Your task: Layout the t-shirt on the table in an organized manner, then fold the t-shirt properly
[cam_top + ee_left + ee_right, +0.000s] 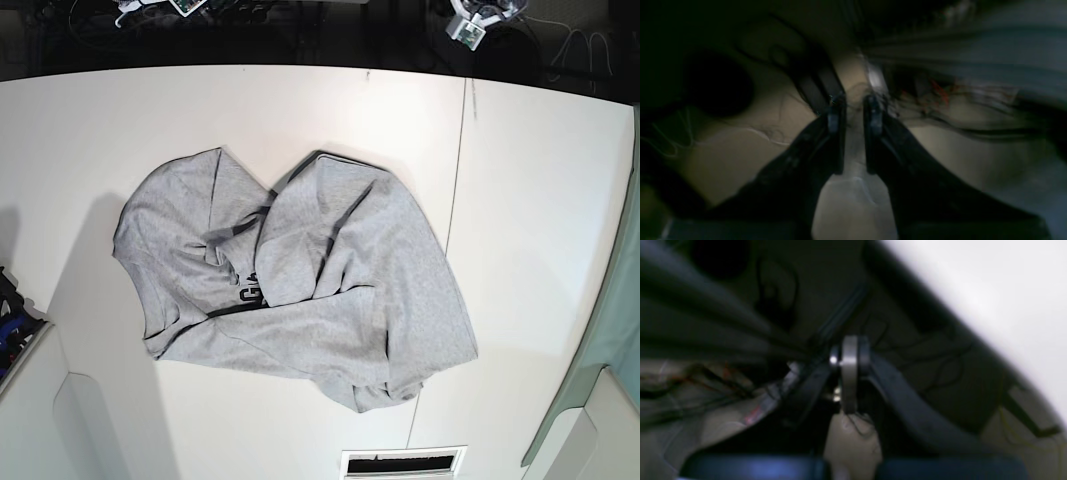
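Note:
The light grey t-shirt (300, 280) lies crumpled in the middle of the white table (540, 180), folded over itself. A little of its black lettering (248, 293) shows in a crease. Parts of both grippers appear at the top edge of the base view. In the left wrist view my left gripper (854, 110) is off the shirt, its black jaws close together with only a narrow slit, holding nothing. In the blurred right wrist view my right gripper (849, 366) has its fingers meeting at the tips and holds no cloth. Both wrist views show dark, blurred surroundings, the right one also the white table.
A thin dark seam (455, 180) runs front to back through the table, right of the shirt. A slotted vent (403, 463) sits at the front edge. A blue part (12, 318) shows at the left edge, and cables and devices (480, 20) lie behind the table.

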`<move>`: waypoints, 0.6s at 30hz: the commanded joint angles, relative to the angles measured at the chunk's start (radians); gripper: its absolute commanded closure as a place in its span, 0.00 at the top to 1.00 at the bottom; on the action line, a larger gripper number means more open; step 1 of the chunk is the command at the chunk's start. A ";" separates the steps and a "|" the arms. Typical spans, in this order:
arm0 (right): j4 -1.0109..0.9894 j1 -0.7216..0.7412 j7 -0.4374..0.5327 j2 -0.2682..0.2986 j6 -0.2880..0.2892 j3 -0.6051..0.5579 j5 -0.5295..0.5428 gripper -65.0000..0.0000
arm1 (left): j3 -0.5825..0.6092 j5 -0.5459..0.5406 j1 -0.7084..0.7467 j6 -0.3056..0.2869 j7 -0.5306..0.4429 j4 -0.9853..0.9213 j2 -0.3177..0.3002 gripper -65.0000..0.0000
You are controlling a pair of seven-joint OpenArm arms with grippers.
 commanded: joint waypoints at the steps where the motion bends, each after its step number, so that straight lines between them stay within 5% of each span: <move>1: 0.068 -0.019 0.028 0.016 -0.014 0.013 0.016 0.00 | -0.027 0.000 0.031 -0.006 -0.011 0.066 -0.005 0.19; 8: 0.284 0.082 0.000 0.019 -0.071 0.092 0.122 0.00 | -0.134 -0.124 0.074 -0.006 0.034 0.333 -0.055 0.46; 12: 0.260 0.272 -0.158 -0.021 -0.046 0.095 0.164 0.00 | -0.133 -0.172 0.039 -0.006 0.034 0.361 -0.094 0.49; 15: 0.212 0.411 -0.258 -0.074 0.019 0.094 0.167 0.31 | -0.116 -0.184 -0.021 -0.006 0.034 0.359 -0.112 0.52; 18: 0.142 0.516 -0.261 -0.129 0.050 0.093 0.167 0.59 | -0.060 -0.183 -0.098 0.005 0.034 0.340 -0.125 0.59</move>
